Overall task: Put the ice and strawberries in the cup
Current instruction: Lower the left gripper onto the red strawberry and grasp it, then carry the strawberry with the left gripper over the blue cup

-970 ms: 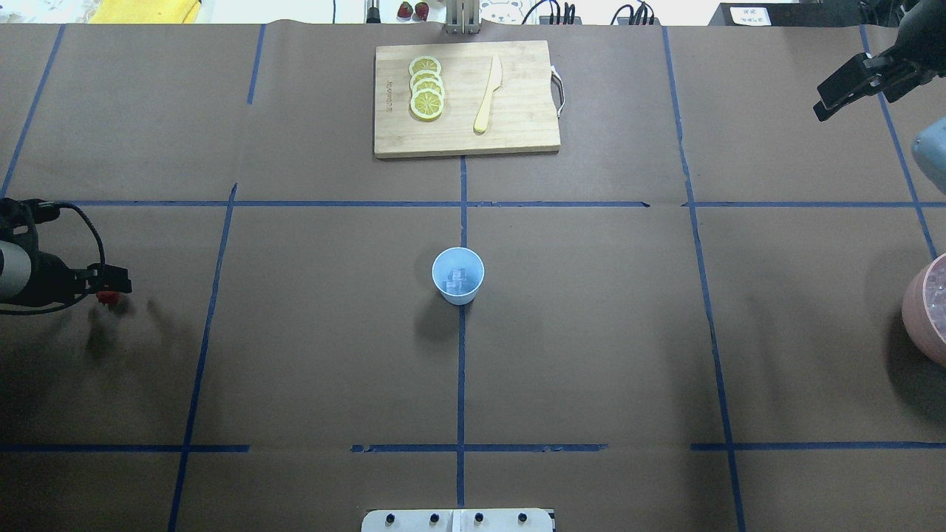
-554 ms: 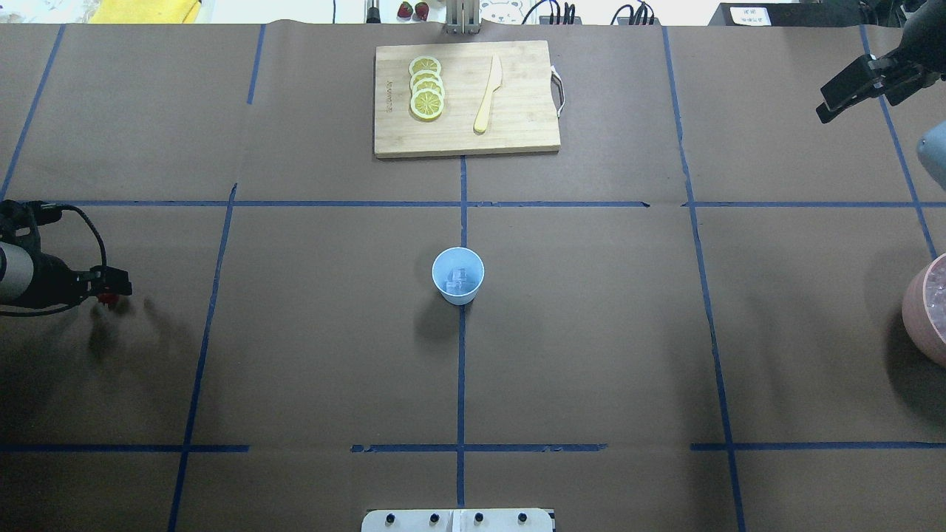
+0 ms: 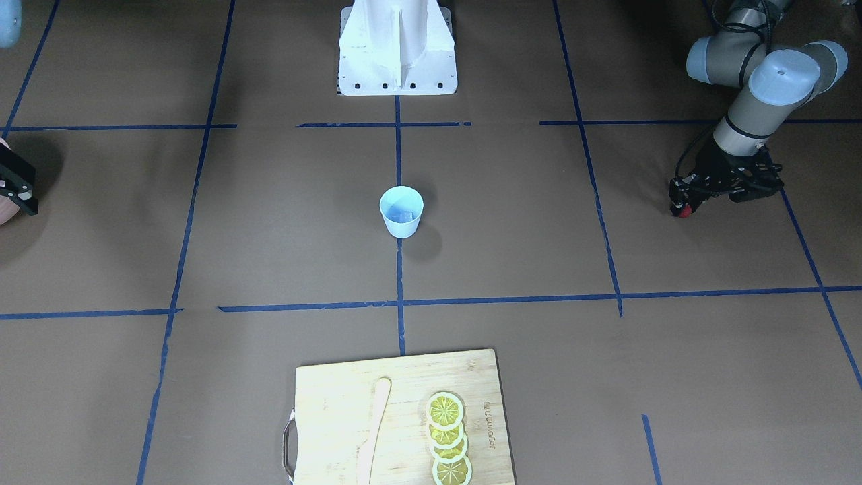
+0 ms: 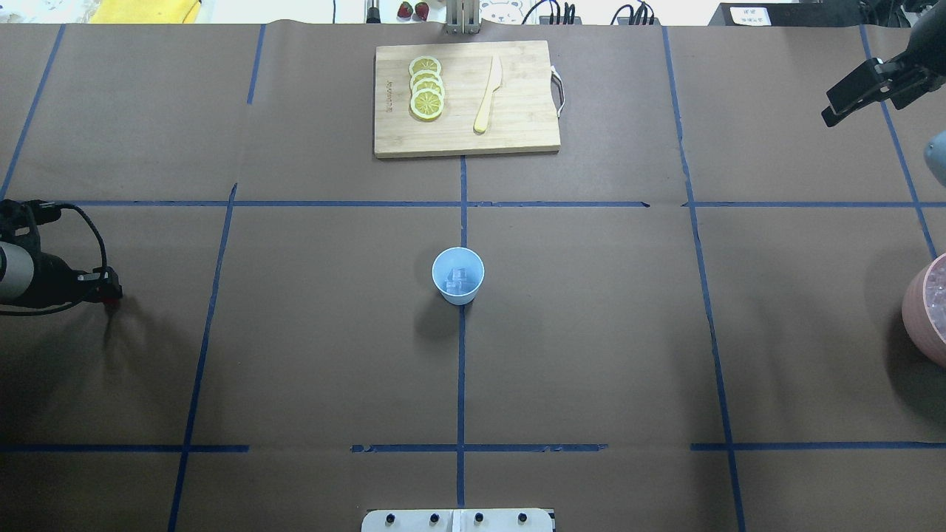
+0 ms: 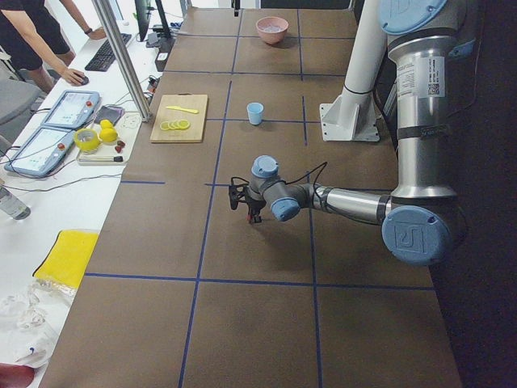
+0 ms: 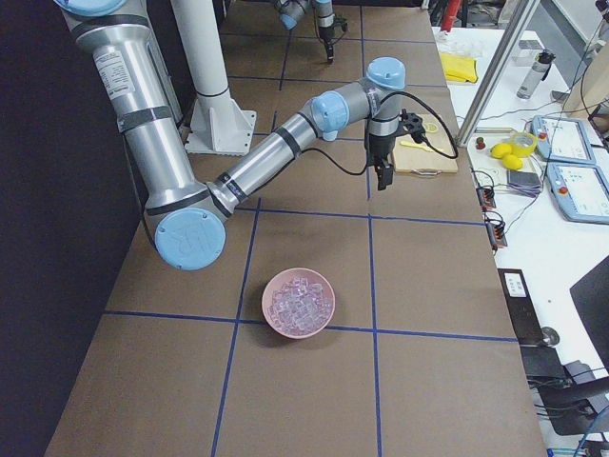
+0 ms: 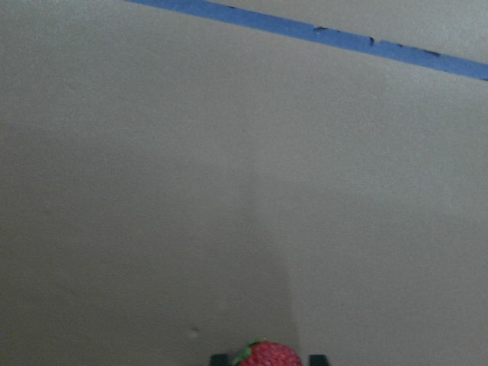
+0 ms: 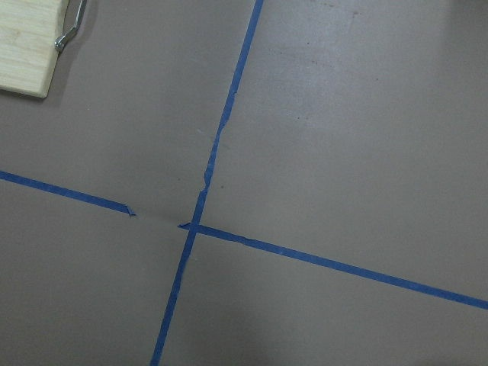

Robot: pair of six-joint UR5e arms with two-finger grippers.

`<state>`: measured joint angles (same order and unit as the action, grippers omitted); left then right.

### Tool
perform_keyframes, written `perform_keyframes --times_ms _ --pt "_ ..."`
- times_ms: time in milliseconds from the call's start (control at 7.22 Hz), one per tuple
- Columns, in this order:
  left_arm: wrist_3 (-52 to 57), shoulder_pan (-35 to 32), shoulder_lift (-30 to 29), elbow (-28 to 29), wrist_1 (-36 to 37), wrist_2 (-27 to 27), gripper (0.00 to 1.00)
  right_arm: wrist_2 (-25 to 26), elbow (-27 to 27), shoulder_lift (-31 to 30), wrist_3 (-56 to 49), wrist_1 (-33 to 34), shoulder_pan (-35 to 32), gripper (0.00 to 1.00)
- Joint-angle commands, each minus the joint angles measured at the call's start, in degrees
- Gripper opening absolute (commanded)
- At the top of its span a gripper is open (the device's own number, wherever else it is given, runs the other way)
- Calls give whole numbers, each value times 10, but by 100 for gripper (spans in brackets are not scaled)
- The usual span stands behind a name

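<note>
Strawberry [image 7: 265,354] is pinched in my left gripper [image 3: 681,208], well apart from the cup [image 4: 460,295], presumably for carrying to it.

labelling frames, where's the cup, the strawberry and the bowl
cup [image 3: 403,228]: front-facing view, outer wall
strawberry [image 7: 268,356]: left wrist view, red body
bowl [image 6: 297,331]: right side view, near outer wall

The pale-blue cup [image 4: 457,275] stands upright mid-table holding clear ice [image 4: 458,278]; the red strawberry [image 7: 267,355] sits pinched between jaws.
</note>
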<state>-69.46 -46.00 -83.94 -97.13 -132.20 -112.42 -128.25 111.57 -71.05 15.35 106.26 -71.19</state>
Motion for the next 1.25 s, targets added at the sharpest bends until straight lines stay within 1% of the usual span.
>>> perform_keyframes --times_ms 0,139,277,416,554,693,831,970,1108 --pt "-1 -7 22 -55 23 -7 5 1 1 -7 -1 0 0 100" --pt "-1 -7 20 -121 104 -16 4 1 3 -12 -1 -1 0 100" --pt "-1 -2 5 -188 205 -18 4 0 3 -20 -6 -1 -3 100" --pt "-2 -2 -49 -221 295 -18 4 -5 3 -32 -25 -1 -13 100" --pt "-29 -1 -125 -221 362 -18 4 -19 3 -55 -62 -1 -36 100" --pt "-71 27 -202 -218 420 -18 4 -34 2 -79 -104 -1 -66 100" --pt "-114 70 -282 -207 470 -17 4 -38 2 -100 -130 -1 -89 100" --pt "-171 102 -351 -166 477 -15 4 -38 -1 -114 -135 -6 -99 100" --pt "-208 121 -397 -135 474 -13 4 -38 -21 -143 -136 -62 -111 100"
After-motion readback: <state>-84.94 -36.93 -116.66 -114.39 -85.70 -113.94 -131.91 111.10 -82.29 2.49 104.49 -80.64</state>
